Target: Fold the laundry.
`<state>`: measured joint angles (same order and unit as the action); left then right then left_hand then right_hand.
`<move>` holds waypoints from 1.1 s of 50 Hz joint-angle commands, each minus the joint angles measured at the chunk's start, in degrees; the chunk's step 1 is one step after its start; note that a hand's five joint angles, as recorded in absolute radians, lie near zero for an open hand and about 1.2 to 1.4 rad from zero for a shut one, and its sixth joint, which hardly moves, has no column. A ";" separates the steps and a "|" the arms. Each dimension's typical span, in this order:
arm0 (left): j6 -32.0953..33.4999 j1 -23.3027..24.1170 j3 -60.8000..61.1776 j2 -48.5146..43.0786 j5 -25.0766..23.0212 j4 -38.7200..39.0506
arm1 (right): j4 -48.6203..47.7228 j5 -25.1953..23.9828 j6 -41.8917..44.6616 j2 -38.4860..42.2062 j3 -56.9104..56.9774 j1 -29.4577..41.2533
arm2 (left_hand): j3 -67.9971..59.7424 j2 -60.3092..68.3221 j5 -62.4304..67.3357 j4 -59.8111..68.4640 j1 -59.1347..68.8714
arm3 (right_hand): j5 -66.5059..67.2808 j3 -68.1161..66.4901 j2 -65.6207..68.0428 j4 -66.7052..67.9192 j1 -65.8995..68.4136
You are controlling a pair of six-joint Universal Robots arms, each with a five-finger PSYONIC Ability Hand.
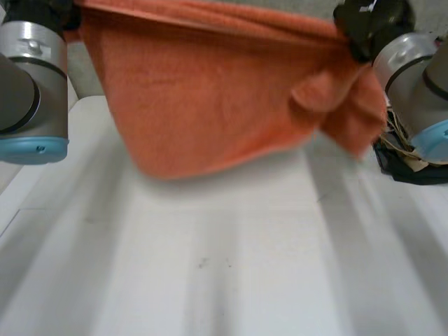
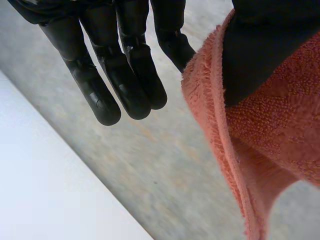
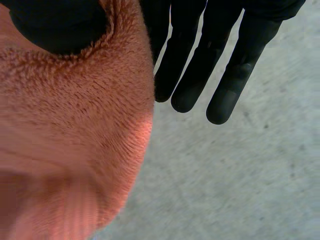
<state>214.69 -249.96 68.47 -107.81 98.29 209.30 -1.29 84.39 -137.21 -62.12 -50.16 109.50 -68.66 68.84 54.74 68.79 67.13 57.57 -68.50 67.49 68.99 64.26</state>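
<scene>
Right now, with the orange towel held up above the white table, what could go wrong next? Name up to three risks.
1. The left hand and the right hand each pinch the orange terry towel under a thumb, fingers straight and off the cloth; a corner could slip free.
2. The towel is bunched beside the right hand, so it may land creased on the white table.
3. Its bottom edge hangs slanted, so it may settle askew.
</scene>
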 commanded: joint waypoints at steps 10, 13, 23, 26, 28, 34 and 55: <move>-0.24 4.74 31.63 9.81 -3.54 -1.44 | 31.00 -15.05 5.63 -2.75 -11.53 -6.05 | -11.34 11.16 15.26 11.21 12.87 | 12.43 -11.50 12.51 11.01 15.74; -0.32 5.62 33.30 8.24 -3.46 -1.44 | 31.97 -13.38 10.36 2.77 -10.84 -5.97 | -11.34 11.16 15.26 11.21 12.87 | 12.43 -11.50 12.51 11.01 15.74; -0.41 6.33 32.61 0.49 -3.19 -1.62 | 20.91 -7.92 16.71 14.75 -6.87 -5.70 | -11.34 11.16 15.26 11.21 12.87 | -7.43 8.37 -7.35 -8.86 -4.12; -0.41 6.85 32.34 -0.12 -3.28 -1.44 | 12.65 -7.13 15.40 14.40 -10.03 -5.88 | -11.34 11.16 15.26 11.21 12.87 | -44.97 45.90 -44.89 -46.39 -41.66; -0.33 7.03 31.91 -0.65 -3.19 -1.53 | 7.31 -7.13 12.60 13.09 -13.79 -6.23 | -11.34 11.16 15.26 11.21 12.87 | -48.72 49.65 -48.64 -50.14 -45.41; -0.32 6.77 30.76 -1.18 -3.19 -1.53 | 2.52 -7.05 -0.23 1.85 -24.09 -6.67 | -11.34 11.16 15.26 11.21 12.87 | -53.78 54.72 -53.70 -55.21 -50.47; -0.50 5.71 30.50 -1.18 -3.10 -1.97 | -0.35 -7.31 -22.75 -17.15 -58.80 -16.16 | -11.34 11.16 15.26 11.21 12.87 | -44.22 45.15 -44.14 -45.64 -40.91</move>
<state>214.20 -244.33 98.86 -108.97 95.18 207.52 4.56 76.80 -160.45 -79.58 -101.16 93.64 -68.67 68.87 54.74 68.97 67.13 6.21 -15.95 16.36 16.36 17.71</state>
